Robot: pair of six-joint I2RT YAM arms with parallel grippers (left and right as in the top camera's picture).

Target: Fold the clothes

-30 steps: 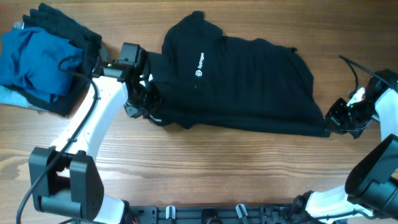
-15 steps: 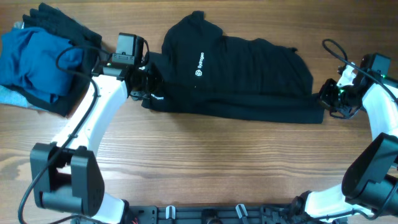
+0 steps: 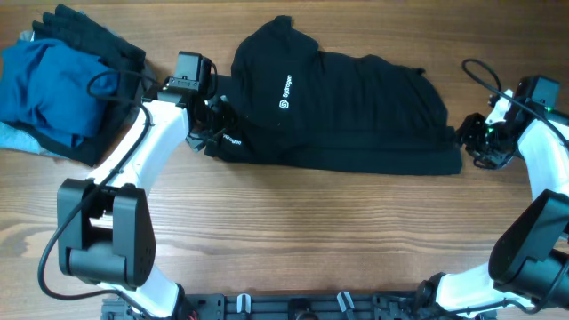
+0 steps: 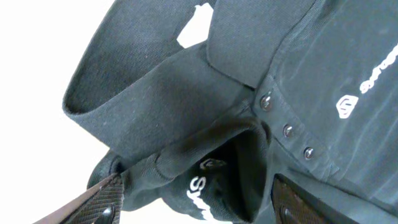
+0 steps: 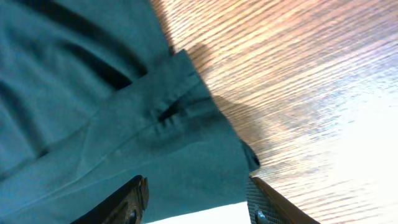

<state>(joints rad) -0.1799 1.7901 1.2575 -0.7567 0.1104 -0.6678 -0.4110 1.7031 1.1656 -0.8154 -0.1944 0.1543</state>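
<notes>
The black collared shirt (image 3: 356,116) lies across the middle of the table, folded lengthwise, its white logo (image 3: 285,92) facing up. My left gripper (image 3: 211,124) sits at the shirt's left end by the collar. In the left wrist view that gripper (image 4: 202,208) is open, and a folded bit of printed fabric (image 4: 211,180) lies loose between its fingers (image 4: 106,199). My right gripper (image 3: 471,142) is at the shirt's right hem corner. In the right wrist view it (image 5: 196,205) is open too, with the hem corner (image 5: 186,124) lying flat between the jaws.
A pile of other clothes sits at the far left: a blue garment (image 3: 53,89), a black one (image 3: 98,40) and a grey one (image 3: 18,138) underneath. Bare wooden table (image 3: 311,231) runs along the front. Cables (image 3: 484,71) loop near the right arm.
Both grippers have opened and let go of the shirt. Its lower edge was carried up toward the far side and now lies folded. The left arm shifted slightly.
</notes>
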